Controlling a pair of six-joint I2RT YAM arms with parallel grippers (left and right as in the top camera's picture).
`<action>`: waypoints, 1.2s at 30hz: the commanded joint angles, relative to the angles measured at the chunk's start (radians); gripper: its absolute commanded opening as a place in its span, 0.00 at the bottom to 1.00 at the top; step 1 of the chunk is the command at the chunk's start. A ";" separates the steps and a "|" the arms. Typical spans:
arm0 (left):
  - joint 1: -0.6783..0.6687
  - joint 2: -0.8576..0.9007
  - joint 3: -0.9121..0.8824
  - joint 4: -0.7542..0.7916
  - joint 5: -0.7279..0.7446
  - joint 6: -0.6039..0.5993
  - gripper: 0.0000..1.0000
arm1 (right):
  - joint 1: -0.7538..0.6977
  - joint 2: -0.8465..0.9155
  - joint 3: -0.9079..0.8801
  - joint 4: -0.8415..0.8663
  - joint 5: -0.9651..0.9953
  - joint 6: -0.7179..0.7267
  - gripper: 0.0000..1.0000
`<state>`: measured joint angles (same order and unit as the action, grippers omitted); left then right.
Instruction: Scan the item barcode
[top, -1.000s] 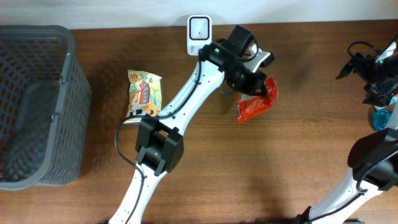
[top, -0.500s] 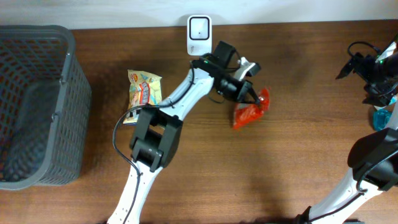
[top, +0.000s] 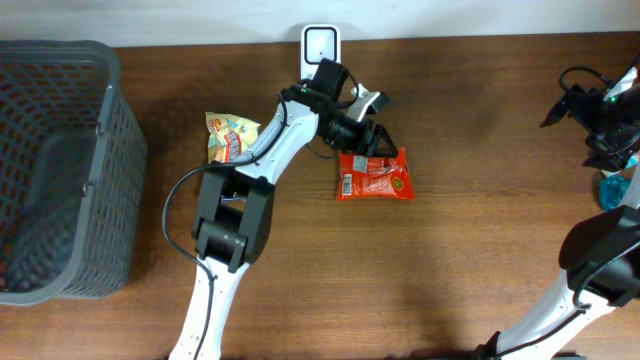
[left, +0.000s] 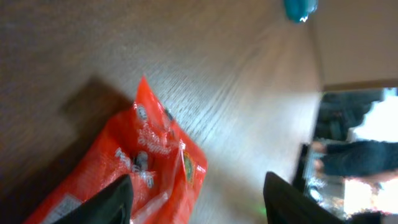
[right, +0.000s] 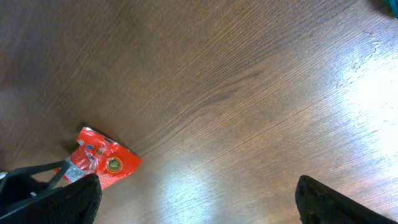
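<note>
One grey basket (top: 122, 180), red packet (top: 375, 175) outside (flat on table (top: 480, 250))

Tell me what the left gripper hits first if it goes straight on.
The left gripper would most likely meet the red packet, lying flat on the table just ahead of its open jaws.
</note>
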<state>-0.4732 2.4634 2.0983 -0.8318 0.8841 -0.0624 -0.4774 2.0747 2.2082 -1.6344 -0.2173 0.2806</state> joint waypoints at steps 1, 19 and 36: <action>-0.104 -0.165 0.039 -0.100 -0.481 0.125 0.73 | -0.001 0.000 0.000 0.000 0.013 -0.002 0.98; -0.512 -0.018 -0.056 -0.154 -1.432 0.047 0.77 | -0.001 0.000 0.000 0.000 0.013 -0.002 0.98; -0.435 0.057 -0.056 -0.043 -1.444 0.116 0.39 | -0.001 0.000 0.000 0.000 0.013 -0.002 0.98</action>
<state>-0.9310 2.4859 2.0529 -0.8772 -0.6106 0.0498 -0.4770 2.0747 2.2082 -1.6344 -0.2169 0.2802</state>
